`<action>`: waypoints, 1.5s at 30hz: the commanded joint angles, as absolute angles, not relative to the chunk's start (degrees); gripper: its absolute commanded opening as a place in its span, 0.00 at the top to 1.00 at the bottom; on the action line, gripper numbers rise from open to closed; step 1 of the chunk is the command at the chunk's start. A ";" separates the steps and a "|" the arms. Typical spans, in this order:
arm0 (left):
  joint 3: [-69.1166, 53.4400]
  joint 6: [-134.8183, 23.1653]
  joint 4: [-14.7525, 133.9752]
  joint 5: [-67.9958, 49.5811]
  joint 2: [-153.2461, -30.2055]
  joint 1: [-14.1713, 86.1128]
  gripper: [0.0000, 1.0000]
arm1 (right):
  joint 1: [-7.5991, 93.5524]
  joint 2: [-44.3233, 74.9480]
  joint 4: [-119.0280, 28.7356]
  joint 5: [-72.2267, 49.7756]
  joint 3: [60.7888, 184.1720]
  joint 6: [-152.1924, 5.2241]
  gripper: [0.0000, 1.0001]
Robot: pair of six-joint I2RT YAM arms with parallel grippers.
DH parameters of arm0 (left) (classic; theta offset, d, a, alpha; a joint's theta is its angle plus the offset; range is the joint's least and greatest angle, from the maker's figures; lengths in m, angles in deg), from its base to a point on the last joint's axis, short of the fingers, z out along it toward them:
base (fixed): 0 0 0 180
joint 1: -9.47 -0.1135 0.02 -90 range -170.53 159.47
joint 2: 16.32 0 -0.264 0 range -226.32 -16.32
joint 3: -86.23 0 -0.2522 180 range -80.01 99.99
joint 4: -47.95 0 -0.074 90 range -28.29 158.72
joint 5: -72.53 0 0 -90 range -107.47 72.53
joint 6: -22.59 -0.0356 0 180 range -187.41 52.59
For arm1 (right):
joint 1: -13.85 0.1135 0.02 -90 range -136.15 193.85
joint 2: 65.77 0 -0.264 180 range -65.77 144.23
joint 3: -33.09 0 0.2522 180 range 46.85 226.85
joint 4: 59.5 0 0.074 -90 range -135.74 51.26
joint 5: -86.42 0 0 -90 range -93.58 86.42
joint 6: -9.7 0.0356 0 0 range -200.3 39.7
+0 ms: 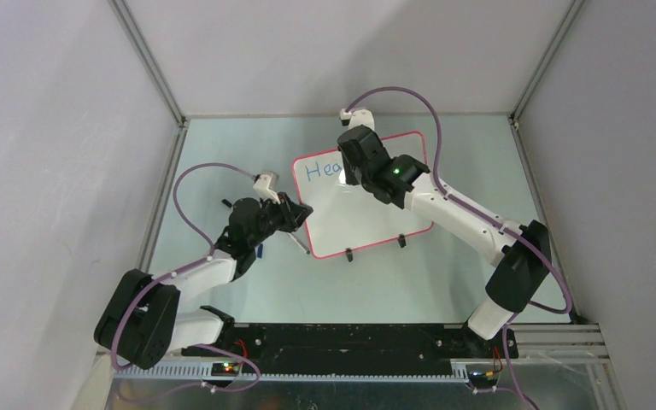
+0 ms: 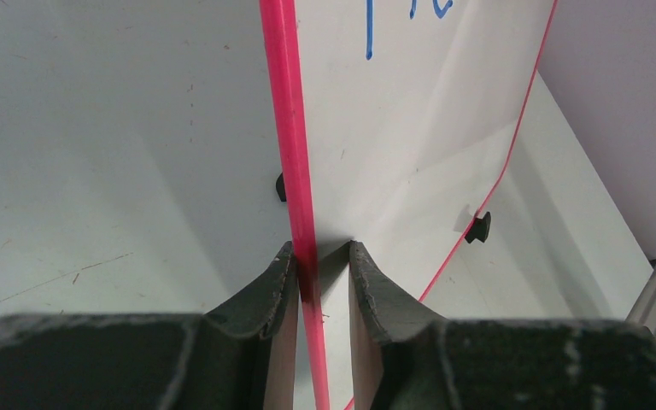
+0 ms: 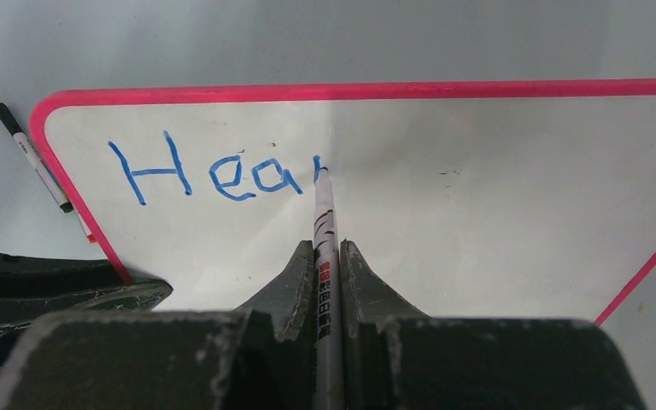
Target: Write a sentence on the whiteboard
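The whiteboard (image 1: 367,213) with its red frame lies tilted on the table. Blue lettering (image 1: 323,170) reading "Hea" sits at its top left, also seen in the right wrist view (image 3: 213,175). My right gripper (image 3: 327,248) is shut on a grey marker (image 3: 323,213), whose tip touches the board (image 3: 478,213) just right of the "a", where a short stroke starts. My left gripper (image 2: 318,256) straddles the red left edge of the board (image 2: 410,128), its jaws closed on it. In the top view it (image 1: 301,213) is at the board's left side.
A spare marker (image 3: 34,162) with a black cap lies on the table left of the board's top-left corner. Two black feet (image 1: 349,254) (image 1: 401,242) stick out at the board's near edge. Grey walls close in the table on three sides.
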State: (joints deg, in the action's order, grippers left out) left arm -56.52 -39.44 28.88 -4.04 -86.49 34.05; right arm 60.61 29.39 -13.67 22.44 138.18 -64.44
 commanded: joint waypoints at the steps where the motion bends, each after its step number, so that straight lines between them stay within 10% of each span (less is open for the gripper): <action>1: -54.52 -43.15 30.60 -6.29 -85.86 34.61 0.85 | 59.70 30.08 -14.77 23.71 140.54 -64.55 1.00; 45: -54.34 -43.03 30.69 -6.21 -86.16 34.65 0.84 | 58.23 25.51 -17.70 20.86 136.39 -64.86 1.00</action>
